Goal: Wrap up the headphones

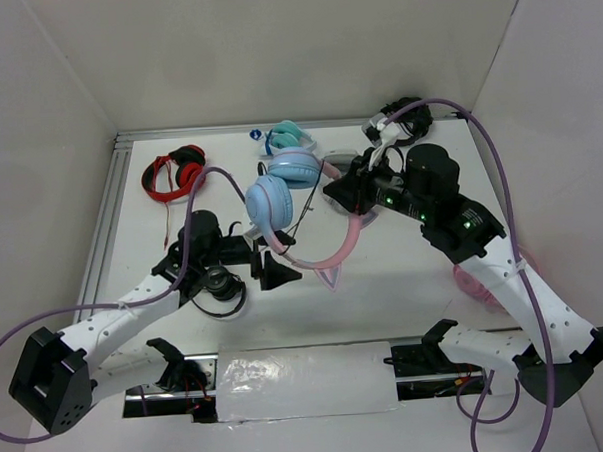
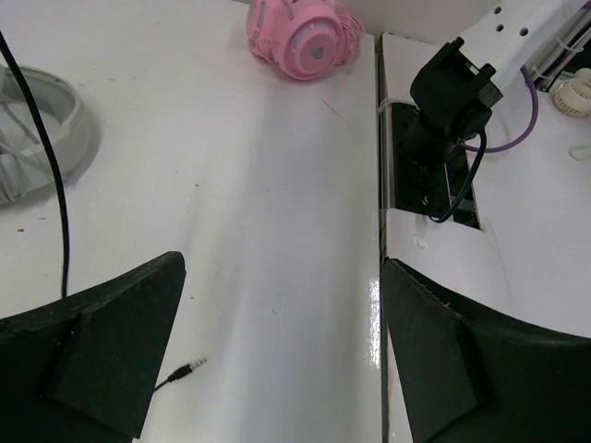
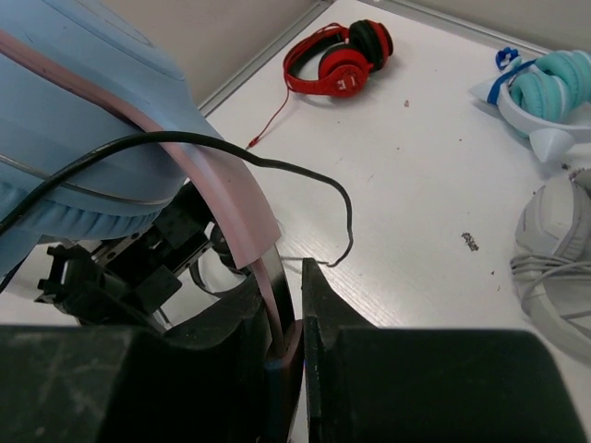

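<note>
Pinches headphones (image 1: 270,202) by pink headband in right claw (image 3: 288,314), with cups pointing left, band arching right, long axis crosswise above surface (image 1: 404,292). Holds left claw (image 2: 282,351) spread wide, empty.

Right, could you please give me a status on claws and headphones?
Left claw open, empty. Right claw shut on headphones at headband. Cable draped loose. Red headset well aside.

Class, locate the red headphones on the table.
Top view: the red headphones lie far left, near the back rail, left of the cat-ear headphones.
</note>
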Controlling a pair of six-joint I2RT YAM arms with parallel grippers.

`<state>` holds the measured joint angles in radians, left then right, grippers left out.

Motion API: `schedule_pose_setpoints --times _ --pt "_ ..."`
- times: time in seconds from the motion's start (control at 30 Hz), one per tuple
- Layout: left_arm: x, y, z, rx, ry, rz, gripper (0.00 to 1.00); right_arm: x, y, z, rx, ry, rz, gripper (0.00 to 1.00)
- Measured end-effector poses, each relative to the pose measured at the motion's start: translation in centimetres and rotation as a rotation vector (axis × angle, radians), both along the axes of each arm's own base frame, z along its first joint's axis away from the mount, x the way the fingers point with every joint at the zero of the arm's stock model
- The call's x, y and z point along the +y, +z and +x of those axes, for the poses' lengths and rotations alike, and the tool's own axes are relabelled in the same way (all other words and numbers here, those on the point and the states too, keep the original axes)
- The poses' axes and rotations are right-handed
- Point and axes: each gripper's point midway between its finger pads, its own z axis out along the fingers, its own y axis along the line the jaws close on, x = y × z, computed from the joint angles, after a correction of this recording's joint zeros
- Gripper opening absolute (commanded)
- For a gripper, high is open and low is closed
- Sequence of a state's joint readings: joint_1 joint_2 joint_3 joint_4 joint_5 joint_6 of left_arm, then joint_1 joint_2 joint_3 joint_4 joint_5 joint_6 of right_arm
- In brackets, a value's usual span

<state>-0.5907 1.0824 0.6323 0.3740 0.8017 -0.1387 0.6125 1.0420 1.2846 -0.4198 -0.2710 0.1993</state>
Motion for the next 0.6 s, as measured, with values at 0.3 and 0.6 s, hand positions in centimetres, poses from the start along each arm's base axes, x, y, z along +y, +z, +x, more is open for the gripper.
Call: schedule_pose_setpoints --times 0.3,0.6 --pt "0.7 0.9 -0.6 -0.054 0.022 -0.029 0.99 -0.9 0.0 0.9 0.034 -0.061 0.028 0.0" --pt "0.9 0.1 -0.5 -0.044 0.034 -0.021 0.99 -1.2 0.0 1.2 0.045 -0.078 0.037 0.0"
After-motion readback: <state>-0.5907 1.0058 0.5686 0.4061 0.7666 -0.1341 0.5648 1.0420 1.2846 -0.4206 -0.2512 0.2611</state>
